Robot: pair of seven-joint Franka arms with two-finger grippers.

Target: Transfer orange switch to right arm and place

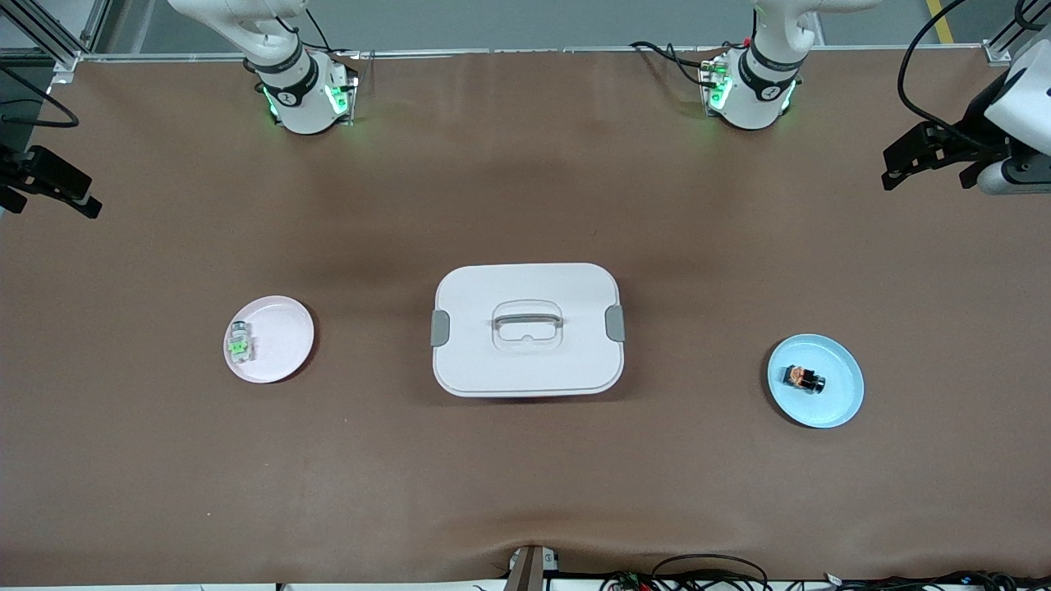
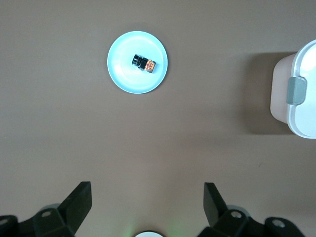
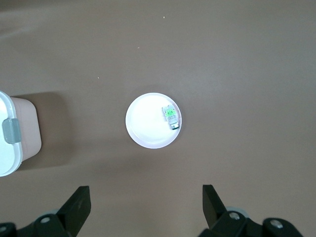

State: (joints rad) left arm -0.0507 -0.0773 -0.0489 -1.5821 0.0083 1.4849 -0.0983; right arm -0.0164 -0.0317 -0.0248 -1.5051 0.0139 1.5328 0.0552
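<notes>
The orange switch (image 1: pixel 803 378) (image 2: pixel 144 62), a stubby black part with an orange face, lies on a light blue plate (image 1: pixel 839 400) (image 2: pixel 123 74) toward the left arm's end of the table. My left gripper (image 1: pixel 895 168) (image 2: pixel 148 197) hangs high over the table's edge at that end, open and empty, well apart from the switch. The right arm (image 1: pixel 287 82) reaches to its own end of the table, where my right gripper (image 1: pixel 82 199) (image 3: pixel 145 200) also hangs high, open and holding nothing.
A white lidded box (image 1: pixel 527 328) (image 2: pixel 296 94) (image 3: pixel 12 133) with grey latches stands mid-table. A pink plate (image 1: pixel 283 328) (image 3: pixel 145 123) toward the right arm's end carries a small clear part with green markings (image 1: pixel 240 343) (image 3: pixel 170 116). Brown tabletop lies bare around them.
</notes>
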